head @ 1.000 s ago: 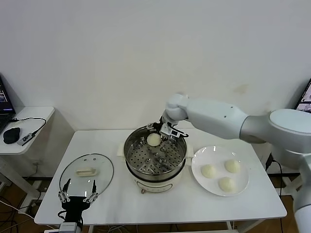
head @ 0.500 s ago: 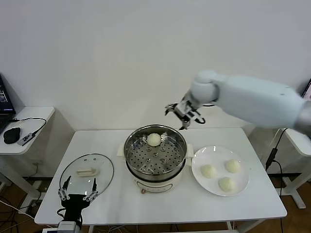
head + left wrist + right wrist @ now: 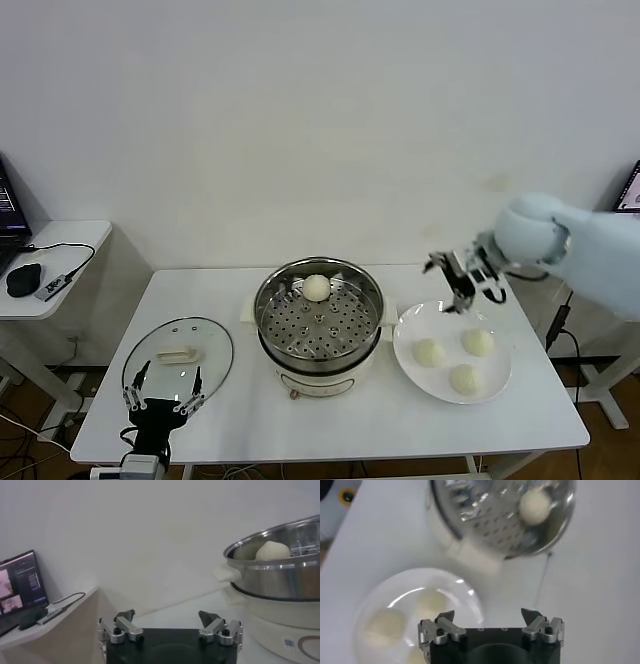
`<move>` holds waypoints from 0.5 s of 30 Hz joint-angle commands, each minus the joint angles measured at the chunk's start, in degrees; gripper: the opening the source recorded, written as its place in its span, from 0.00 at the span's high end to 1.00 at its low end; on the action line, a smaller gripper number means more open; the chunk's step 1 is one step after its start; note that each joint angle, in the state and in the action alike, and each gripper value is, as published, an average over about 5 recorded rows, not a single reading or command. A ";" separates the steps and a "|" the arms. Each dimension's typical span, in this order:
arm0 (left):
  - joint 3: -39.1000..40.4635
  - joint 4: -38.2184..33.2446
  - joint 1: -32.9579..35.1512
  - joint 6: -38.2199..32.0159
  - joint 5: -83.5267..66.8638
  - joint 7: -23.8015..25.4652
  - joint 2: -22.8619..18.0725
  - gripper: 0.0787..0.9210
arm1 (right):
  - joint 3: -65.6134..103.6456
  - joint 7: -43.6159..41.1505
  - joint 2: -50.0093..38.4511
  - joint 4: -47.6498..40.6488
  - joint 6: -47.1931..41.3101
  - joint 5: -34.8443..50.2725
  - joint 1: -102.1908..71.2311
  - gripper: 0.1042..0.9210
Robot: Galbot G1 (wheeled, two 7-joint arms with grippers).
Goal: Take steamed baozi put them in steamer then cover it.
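- You are not seeing any readable text, brand or number here.
- A small square code sticker is showing on the steamer [image 3: 280, 575] base, too small for you to read.

The steamer [image 3: 319, 320] stands mid-table [image 3: 520, 425], one baozi [image 3: 317, 287] in it at twelve o'clock. The cover [image 3: 179, 357] lies at nine o'clock; a plate [image 3: 408, 332] with three buns [image 3: 463, 361] at three.

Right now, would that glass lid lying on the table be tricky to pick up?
Probably a bit. The cover looks like smooth glass with a metal rim, so it is likely slippery, breakable and fairly heavy. It lies flat on the table, so it should not roll; its raised handle seems the safest hold.
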 commanded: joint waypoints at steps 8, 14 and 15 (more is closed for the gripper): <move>-0.15 0.37 0.01 0.28 0.18 0.19 -0.31 0.12 | 17.04 2.43 1.75 -10.26 -2.56 -7.06 -26.16 0.12; -1.10 0.84 0.21 0.37 0.09 0.25 -0.37 0.12 | 20.07 2.15 7.35 -16.35 -1.81 -8.78 -30.93 0.12; -1.25 0.87 0.26 0.37 0.07 0.25 -0.40 0.12 | 20.23 2.16 8.22 -17.11 -1.64 -8.88 -31.29 0.12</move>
